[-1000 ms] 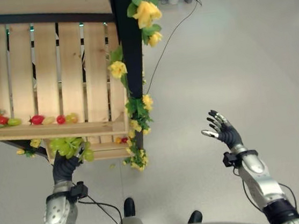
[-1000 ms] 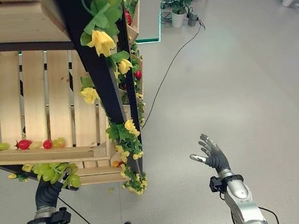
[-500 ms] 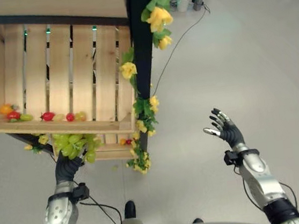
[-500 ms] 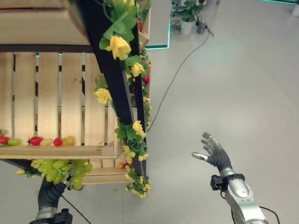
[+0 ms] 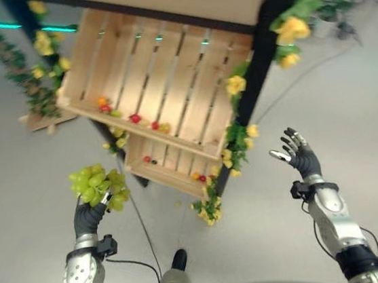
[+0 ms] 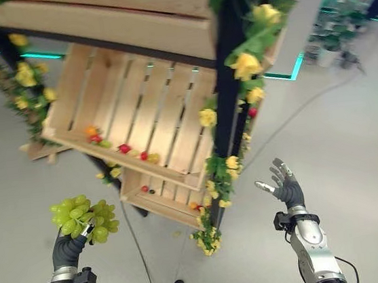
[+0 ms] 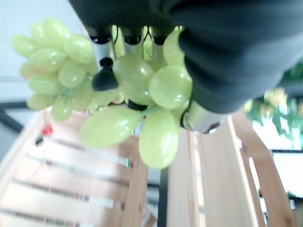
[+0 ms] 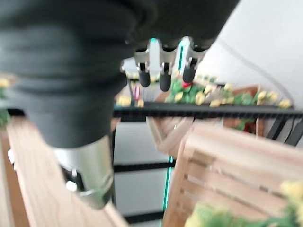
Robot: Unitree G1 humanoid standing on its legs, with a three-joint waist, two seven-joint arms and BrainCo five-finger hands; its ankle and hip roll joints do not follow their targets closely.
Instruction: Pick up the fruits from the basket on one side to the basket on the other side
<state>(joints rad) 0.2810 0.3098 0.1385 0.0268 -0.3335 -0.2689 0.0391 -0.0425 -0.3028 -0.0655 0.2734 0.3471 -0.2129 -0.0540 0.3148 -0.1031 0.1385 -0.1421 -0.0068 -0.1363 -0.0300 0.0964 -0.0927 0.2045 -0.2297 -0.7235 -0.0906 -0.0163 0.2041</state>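
While its fingers curl round the stems, the left robot hand (image 5: 87,218) holds a bunch of green grapes (image 5: 98,187) up in the air, clear of the wooden crate (image 5: 163,96) that stands beyond it. Small red and yellow fruits (image 5: 134,119) lie along that crate's lower edge. Well apart, the right robot hand (image 5: 303,160) is raised with fingers spread, holding nothing.
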